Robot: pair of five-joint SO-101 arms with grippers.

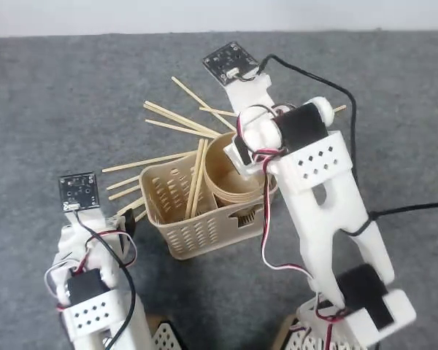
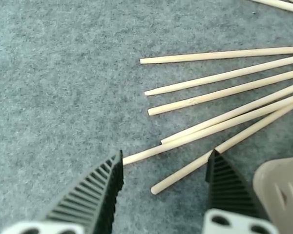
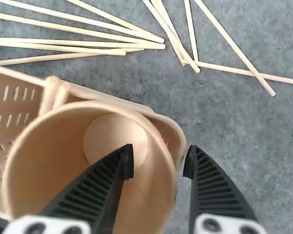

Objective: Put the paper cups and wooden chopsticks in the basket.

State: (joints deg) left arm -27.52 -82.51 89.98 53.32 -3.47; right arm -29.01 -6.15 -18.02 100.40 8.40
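Note:
A tan slotted basket [image 1: 197, 226] stands mid-table with paper cups [image 1: 230, 186] nested in its right half and a few wooden chopsticks [image 1: 197, 179] leaning in its left half. My right gripper [image 3: 158, 156] is open astride the top cup's [image 3: 102, 146] wall, one finger inside the cup and one outside by the basket rim [image 3: 178, 134]. More chopsticks [image 1: 179, 120] lie loose behind and left of the basket. My left gripper [image 2: 166, 158] hangs open just above the ends of several chopsticks [image 2: 219, 78] beside the basket's left corner [image 2: 281, 185].
Grey felt mat [image 1: 58, 95] covers the table. Loose chopsticks [image 3: 88, 44] fan out on the mat beyond the basket, some crossing each other [image 3: 224, 44]. The right arm [image 1: 328, 211] stretches over the basket's right side.

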